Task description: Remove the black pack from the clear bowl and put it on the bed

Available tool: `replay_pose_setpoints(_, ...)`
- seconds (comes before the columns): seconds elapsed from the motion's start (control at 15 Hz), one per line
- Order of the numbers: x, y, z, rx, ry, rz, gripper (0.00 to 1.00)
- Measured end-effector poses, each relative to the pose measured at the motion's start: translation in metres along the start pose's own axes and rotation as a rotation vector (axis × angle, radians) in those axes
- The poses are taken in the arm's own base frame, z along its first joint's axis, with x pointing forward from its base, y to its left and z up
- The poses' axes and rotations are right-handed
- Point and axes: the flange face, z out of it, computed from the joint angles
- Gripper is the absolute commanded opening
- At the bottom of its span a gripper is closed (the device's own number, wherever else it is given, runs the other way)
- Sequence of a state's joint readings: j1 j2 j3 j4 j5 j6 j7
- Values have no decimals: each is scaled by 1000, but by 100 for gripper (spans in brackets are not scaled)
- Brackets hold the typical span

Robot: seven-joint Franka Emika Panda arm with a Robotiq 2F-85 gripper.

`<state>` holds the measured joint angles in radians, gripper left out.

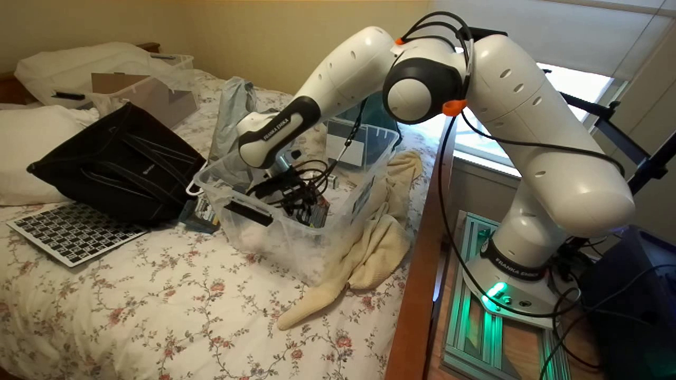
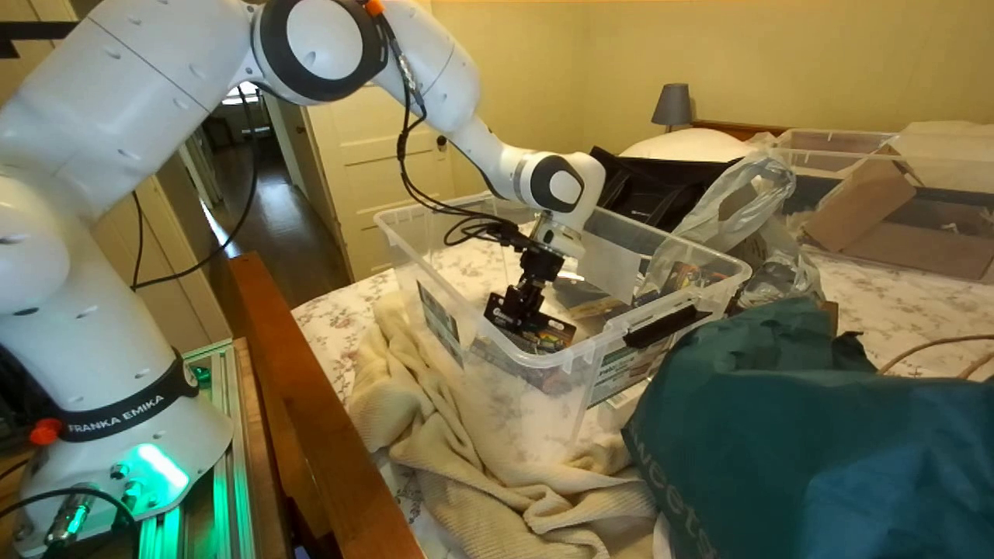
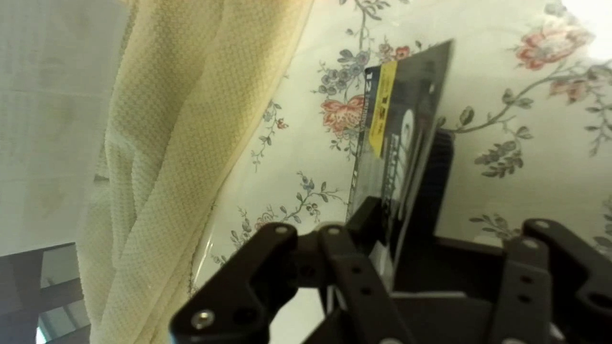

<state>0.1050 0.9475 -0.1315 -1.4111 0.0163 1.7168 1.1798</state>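
The clear bowl (image 1: 301, 258) stands on the flowered bed (image 1: 222, 327), its walls see-through. Reaching down inside it is my gripper (image 2: 528, 310), below the rim. A black pack (image 3: 404, 124) with a yellow strip and white lettering rises on edge between the fingers (image 3: 369, 215) in the wrist view; my gripper is shut on it. In an exterior view the pack (image 2: 556, 335) shows its coloured print close to the bowl's near wall. The far finger is mostly hidden behind the pack. Whether the pack touches the bowl's floor I cannot tell.
Other packages and a white sheet (image 2: 609, 264) lie in the bowl. Around it are a cream blanket (image 1: 377, 253), a dark green bag (image 2: 784, 435), a grey plastic bag (image 1: 229, 116), a black bag (image 1: 132, 163) and a checkered board (image 1: 74, 235). A wooden bed rail (image 1: 422, 285) borders the robot's base.
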Motion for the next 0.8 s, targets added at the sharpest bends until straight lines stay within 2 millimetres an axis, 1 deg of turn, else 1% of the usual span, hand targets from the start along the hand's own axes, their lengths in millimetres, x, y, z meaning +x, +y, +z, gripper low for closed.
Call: replay_pose_setpoints(0.8,3,-2,-19,154,51,139,0)
